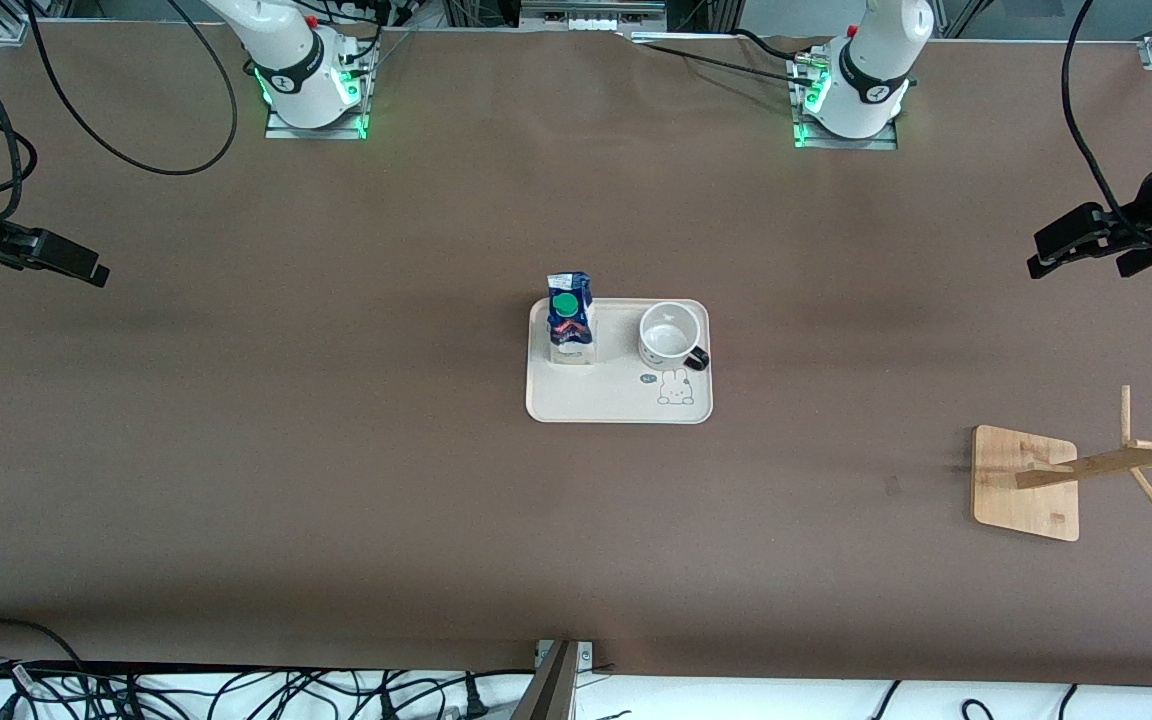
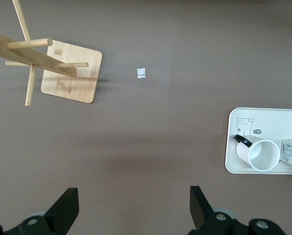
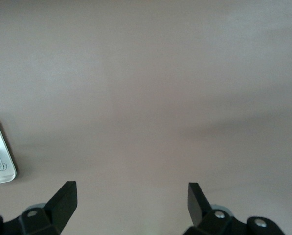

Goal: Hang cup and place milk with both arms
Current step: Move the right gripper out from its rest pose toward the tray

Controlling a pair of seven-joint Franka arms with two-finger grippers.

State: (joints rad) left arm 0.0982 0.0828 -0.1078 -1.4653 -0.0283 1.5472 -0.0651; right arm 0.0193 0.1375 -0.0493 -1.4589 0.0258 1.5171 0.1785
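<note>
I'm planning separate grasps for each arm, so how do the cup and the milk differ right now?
The milk is a tall, boxy carton, closed by a green cap; the cup is lower, round and open at the top. The milk is dark blue above cream-white, while the cup is white with a black handle. The milk stands toward the right arm's end, the cup toward the left arm's. Both stand upright on the tray, ungrasped.
</note>
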